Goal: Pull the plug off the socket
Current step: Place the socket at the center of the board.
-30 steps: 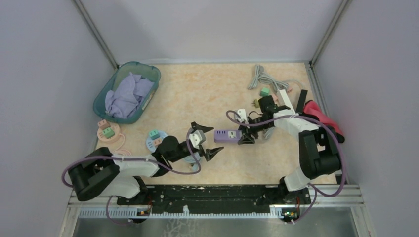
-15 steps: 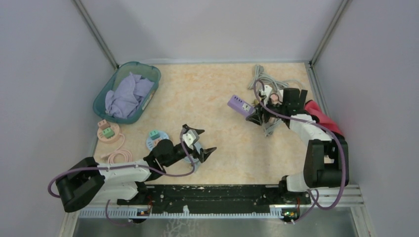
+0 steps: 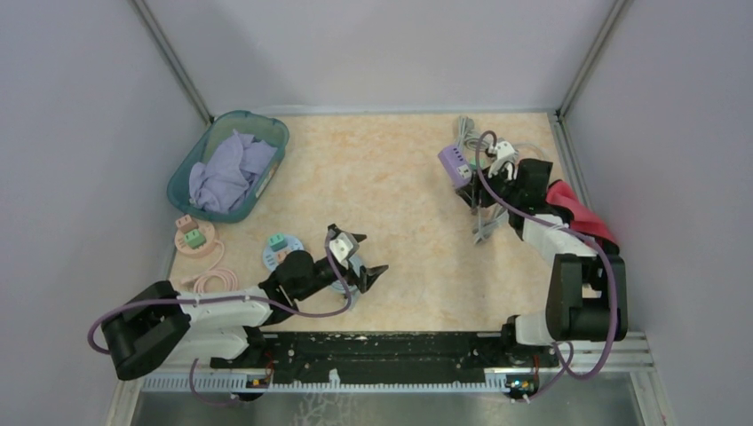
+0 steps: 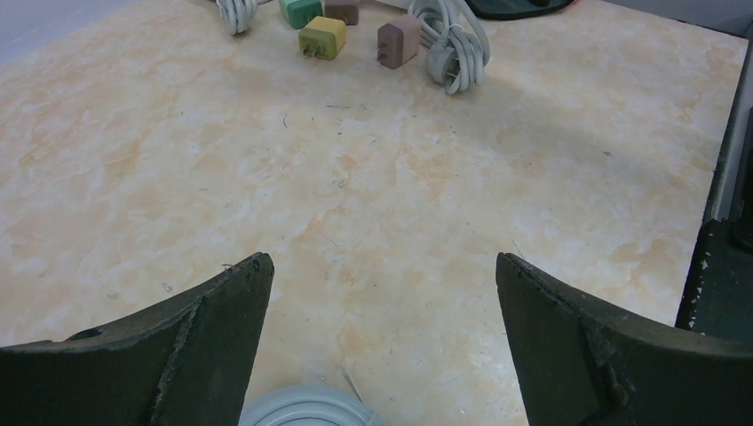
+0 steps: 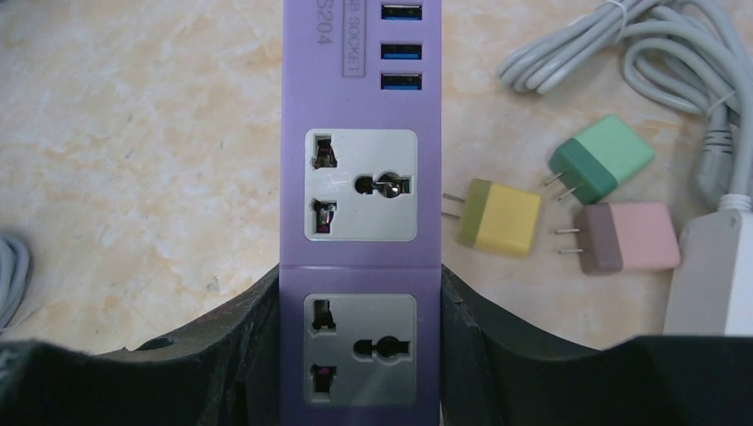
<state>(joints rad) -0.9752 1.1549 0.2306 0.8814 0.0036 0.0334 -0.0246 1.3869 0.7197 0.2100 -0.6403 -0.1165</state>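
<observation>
Obs.: the purple power strip [image 5: 360, 204] is at the far right of the table [image 5: 133, 133]. The right gripper [image 5: 360, 293] is clamped across its body at the lower socket, one jaw on each long side.
- Both universal sockets in the right wrist view are empty, as are the three USB ports above them.
- No plug is seated anywhere on the visible face. I judge the pull done, or the plugged end is out of view.
- Three loose plugs lie on the table just right of the strip: yellow plug [image 5: 502, 217], green plug [image 5: 602, 166] and pink plug [image 5: 626, 238]. I cannot tell which, if any, is the task's plug.
- A grey cable [image 5: 622, 44] is coiled beyond them.

The left gripper [image 4: 382, 266] has its jaws spread wide and holds nothing. It is raised over bare table, well apart from the strip.

Risks:
- The strip is held near one end only, so the long free end could swing or slip between the jaws.
- If lowered here, it could land on the loose plugs or the cable and rock.
</observation>
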